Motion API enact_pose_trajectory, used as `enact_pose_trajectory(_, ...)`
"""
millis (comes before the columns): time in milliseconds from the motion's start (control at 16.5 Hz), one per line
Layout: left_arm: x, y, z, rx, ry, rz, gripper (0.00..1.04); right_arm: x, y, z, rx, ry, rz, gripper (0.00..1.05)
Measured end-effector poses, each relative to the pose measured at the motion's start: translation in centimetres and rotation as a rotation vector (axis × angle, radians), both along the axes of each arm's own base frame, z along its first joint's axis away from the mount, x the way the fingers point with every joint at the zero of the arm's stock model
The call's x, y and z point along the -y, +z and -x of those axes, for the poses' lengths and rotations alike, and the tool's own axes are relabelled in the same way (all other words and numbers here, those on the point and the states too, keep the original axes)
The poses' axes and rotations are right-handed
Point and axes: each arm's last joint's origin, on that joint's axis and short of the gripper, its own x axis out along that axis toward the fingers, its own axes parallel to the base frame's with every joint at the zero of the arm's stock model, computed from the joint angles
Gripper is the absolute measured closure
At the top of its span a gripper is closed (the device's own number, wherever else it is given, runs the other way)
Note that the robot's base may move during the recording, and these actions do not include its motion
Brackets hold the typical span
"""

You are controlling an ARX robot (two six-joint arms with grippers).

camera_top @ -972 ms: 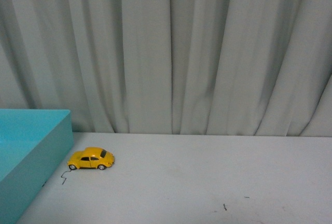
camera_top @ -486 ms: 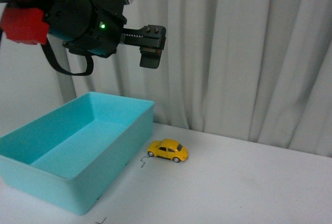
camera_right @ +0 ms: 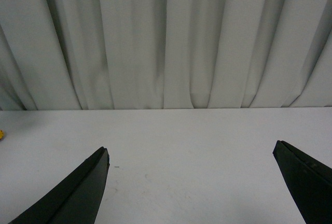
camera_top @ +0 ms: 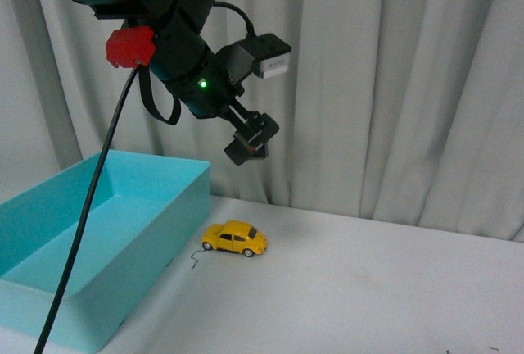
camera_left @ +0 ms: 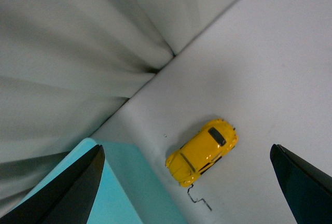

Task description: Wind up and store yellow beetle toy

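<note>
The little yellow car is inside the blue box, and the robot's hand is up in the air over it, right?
Not quite. The car is not inside the box; it stands on the table right beside it, as the front view shows. The left gripper is up in the air over it, open.
</note>
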Motion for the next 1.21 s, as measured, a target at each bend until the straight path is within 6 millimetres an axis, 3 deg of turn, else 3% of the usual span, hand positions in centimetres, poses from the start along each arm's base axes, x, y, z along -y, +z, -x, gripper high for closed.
enact_pose_trajectory(425,2.2,-3.6,-3.1,-0.268,-0.361,-0.484,0.07,0.0,0.0,0.0,0.000,0.000,0.000,0.07)
enact_pose_trajectory(668,3.6,-4.9,-4.2,-0.330,-0.444,-0.550,0.07,0.0,0.0,0.0,0.000,0.000,0.000,0.07)
enact_pose_trajectory(850,3.2,-7.7,-5.2,-0.411,-0.427,-0.581,0.07,0.0,0.0,0.0,0.000,0.000,0.000,0.07)
enact_pose_trajectory(1215,2.8,-11.0,-6.6,-0.460,-0.366,-0.548,0.07,0.0,0.0,0.0,0.000,0.000,0.000,0.07)
